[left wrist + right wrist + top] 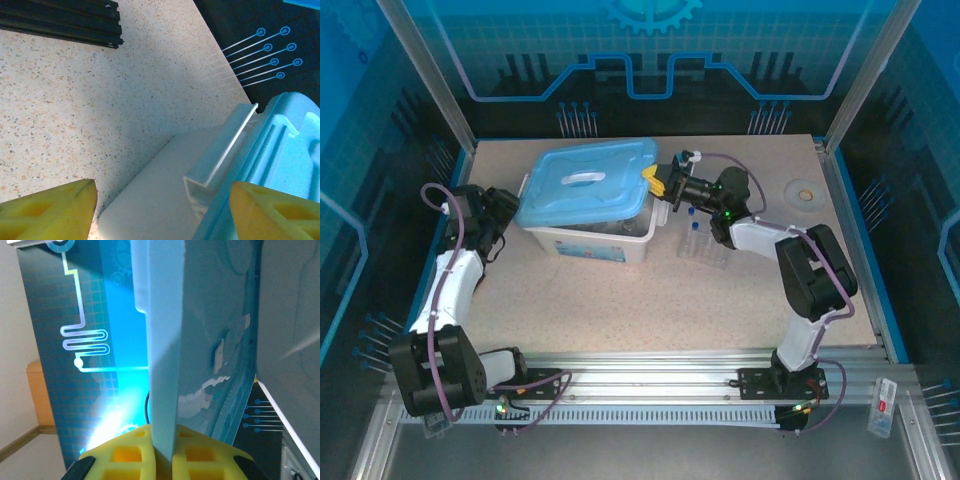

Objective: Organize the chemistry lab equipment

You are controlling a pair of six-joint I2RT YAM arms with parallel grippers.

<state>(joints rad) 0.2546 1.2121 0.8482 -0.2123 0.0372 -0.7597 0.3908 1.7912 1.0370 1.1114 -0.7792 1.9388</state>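
A white storage box [590, 243] stands mid-table under a light blue lid [585, 182] that sits askew, raised on its right side. My right gripper [657, 182] is shut on the lid's right edge; in the right wrist view the yellow pads of that gripper [165, 440] pinch the thin blue lid [165, 340]. My left gripper [508, 207] is open beside the box's left end, its jaws spanning the box corner [150, 205] and the lid rim [280, 145] without touching. Right of the box, a clear tube rack [705, 250] holds blue-capped tubes [692, 228]. The lid hides most of what is in the box.
A flat black ridged strip [65, 22] lies on the table left of the box. A small round disc [803, 192] rests at the back right. Aluminium frame posts and blue panels wall in the table. A small clear pack [883, 405] lies on the front rail at right.
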